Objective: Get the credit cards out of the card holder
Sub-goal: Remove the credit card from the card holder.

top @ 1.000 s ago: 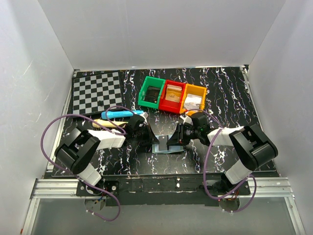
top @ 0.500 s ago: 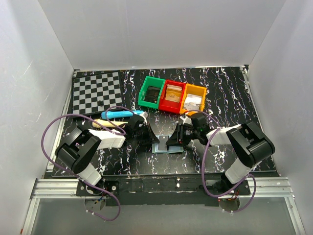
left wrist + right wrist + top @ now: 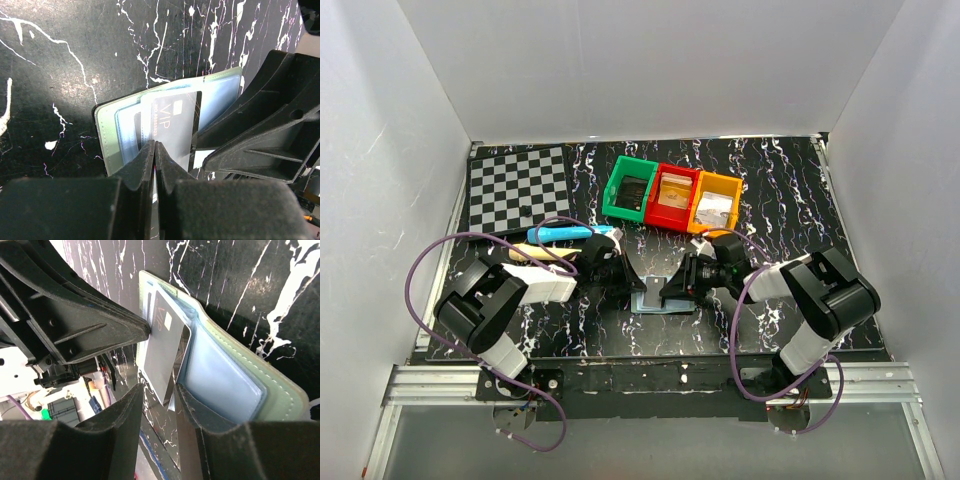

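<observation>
The card holder [image 3: 665,300] lies open on the black marble table between my two grippers. In the left wrist view its grey-green edge [image 3: 107,135] and pale-blue panels show, with a dark grey credit card [image 3: 175,125] marked VIP partly slid out. My left gripper [image 3: 155,145] is shut, its tips pressed on the holder at the card's left edge. My right gripper [image 3: 160,390] is open; its jaws straddle the free end of the card [image 3: 162,347], and one finger rests on the holder's blue panel [image 3: 225,375]. From above, the left gripper [image 3: 632,288] and right gripper [image 3: 672,290] nearly meet.
A green bin [image 3: 630,187], a red bin [image 3: 672,195] and an orange bin [image 3: 716,203] stand in a row behind the grippers. A chessboard [image 3: 518,186] lies at the back left. A blue pen-like object [image 3: 560,232] lies by the left arm. Purple cables loop beside both arms.
My right gripper has dipped and opened a little and its arm has swung slightly. The left gripper and the holder have stayed put.
</observation>
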Robot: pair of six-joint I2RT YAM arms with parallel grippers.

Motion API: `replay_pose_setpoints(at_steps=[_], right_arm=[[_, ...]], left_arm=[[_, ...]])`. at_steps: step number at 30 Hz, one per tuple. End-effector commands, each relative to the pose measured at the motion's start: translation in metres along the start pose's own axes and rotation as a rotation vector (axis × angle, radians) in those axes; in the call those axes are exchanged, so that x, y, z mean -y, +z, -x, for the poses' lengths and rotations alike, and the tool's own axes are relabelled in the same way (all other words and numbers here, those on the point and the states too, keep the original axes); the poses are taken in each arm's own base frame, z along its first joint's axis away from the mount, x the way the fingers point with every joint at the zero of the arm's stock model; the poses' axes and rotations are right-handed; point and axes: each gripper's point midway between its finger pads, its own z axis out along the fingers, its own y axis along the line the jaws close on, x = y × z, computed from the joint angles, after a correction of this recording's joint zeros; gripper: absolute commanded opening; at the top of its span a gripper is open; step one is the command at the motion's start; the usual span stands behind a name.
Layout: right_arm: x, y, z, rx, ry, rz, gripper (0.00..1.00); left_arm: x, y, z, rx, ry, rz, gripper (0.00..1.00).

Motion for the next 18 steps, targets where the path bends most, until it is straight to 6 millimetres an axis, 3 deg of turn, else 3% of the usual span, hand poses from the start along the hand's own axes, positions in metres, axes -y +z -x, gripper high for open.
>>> replay_pose_setpoints(at_steps=[1,18], right_arm=[[-0.02,-0.005,0.016,0.076,-0.029,0.108,0.39],[-0.031,-0.005,0.017,0.059,-0.025,0.179,0.35]], left_arm=[[-0.07,-0.004,-0.042,-0.108,-0.02,0.241,0.0],[-0.069,-0.001,-0.044,-0.123,-0.02,0.227,0.0]])
